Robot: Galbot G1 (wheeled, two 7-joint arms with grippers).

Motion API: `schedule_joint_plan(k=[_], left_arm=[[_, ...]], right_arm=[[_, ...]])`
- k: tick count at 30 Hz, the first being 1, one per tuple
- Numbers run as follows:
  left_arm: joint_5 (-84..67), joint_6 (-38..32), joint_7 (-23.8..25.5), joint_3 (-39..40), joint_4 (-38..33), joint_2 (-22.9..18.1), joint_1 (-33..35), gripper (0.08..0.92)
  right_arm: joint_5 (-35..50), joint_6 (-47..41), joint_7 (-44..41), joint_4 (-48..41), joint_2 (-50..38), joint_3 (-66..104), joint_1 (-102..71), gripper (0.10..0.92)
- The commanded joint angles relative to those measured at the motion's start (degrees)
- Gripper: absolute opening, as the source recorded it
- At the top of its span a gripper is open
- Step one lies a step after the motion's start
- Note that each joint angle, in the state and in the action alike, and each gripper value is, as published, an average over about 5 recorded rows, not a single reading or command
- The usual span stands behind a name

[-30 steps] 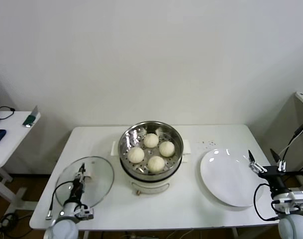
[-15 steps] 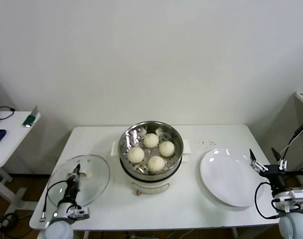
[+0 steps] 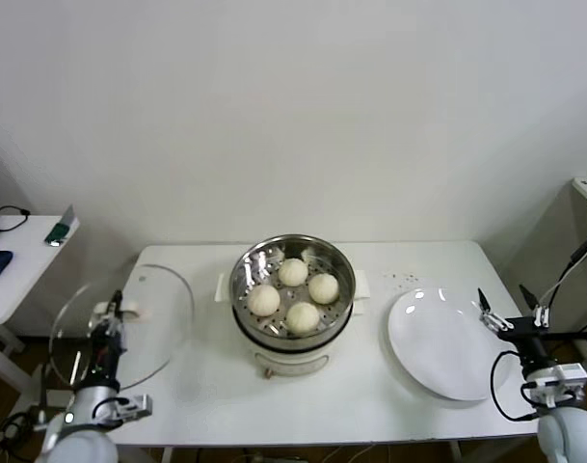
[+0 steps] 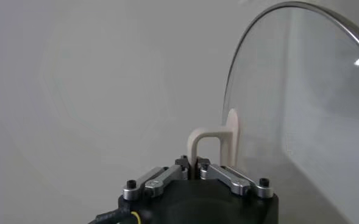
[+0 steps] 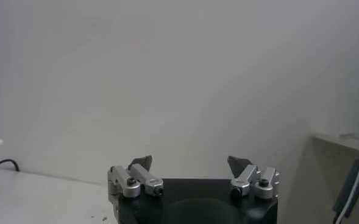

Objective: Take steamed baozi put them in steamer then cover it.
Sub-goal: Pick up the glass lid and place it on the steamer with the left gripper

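The counter (image 3: 370,405) carries the steamer (image 3: 293,294) at its middle, with all four steamed baozi (image 3: 293,293) already seated on the perforated tray, and an empty white plate (image 3: 442,342) to the right. The cover (image 3: 120,328) is held roughly level, off the counter's left end, its white handle pinched by the left gripper (image 4: 192,163). Since the handle is gripped only by the fingertips, the heavy glass could probably swing or slip as it is carried across; it could also be landed off-centre, so that its metal rim strikes the steamer's edge or a bun is pressed. The right gripper (image 3: 506,311) is parked at the plate's far side, fingers spread and empty. Compared with a second ago, the cover has been lifted from lying flat on the counter and drawn leftward and upward.
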Motion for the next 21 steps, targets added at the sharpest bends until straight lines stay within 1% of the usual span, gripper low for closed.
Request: schedule_joint_plan(k=[1, 4, 7, 9, 11, 14, 17, 21], left_arm=[[-6.65, 11.66, 0.80, 4.19, -13.30, 13.62, -0.58, 0.147], [-8.62, 15.32, 2.02, 8.89, -13.24, 18.21, -5.79, 0.147], [-9.42, 18.81, 4.97, 15.87, -13.04, 22.18, -12.22, 0.147], [-9.46, 21.11, 7.51, 21.55, -12.89, 23.94, -16.42, 0.147], [-8.76, 23.55, 10.34, 27.08, -12.59, 24.56, -20.69, 0.147], [-7.23, 27.05, 13.69, 34.49, -11.87, 22.98, -25.91, 0.147], [-4.10, 28.92, 16.48, 39.59, -10.44, 18.62, -29.55, 0.147], [-0.25, 30.14, 19.87, 43.65, -8.35, 12.58, -32.39, 0.147]], right_arm=[[-1.41, 0.12, -0.22, -1.53, -0.27, -2.91, 1.22, 0.823], [-2.38, 0.11, -0.17, -2.51, -0.24, -4.35, 2.42, 0.823], [-3.37, 0.20, -0.07, -3.76, -0.14, -5.65, 3.90, 0.823], [-3.94, 0.29, -0.01, -4.57, 0.04, -6.31, 4.90, 0.823], [-4.42, 0.40, 0.04, -5.45, 0.31, -7.06, 6.06, 0.823], [-5.01, 0.58, 0.09, -6.64, 0.80, -8.29, 7.70, 0.823], [-5.58, 0.74, 0.12, -7.59, 1.29, -9.14, 8.83, 0.823], [-6.06, 0.77, 0.26, -8.35, 1.83, -9.72, 9.87, 0.823]])
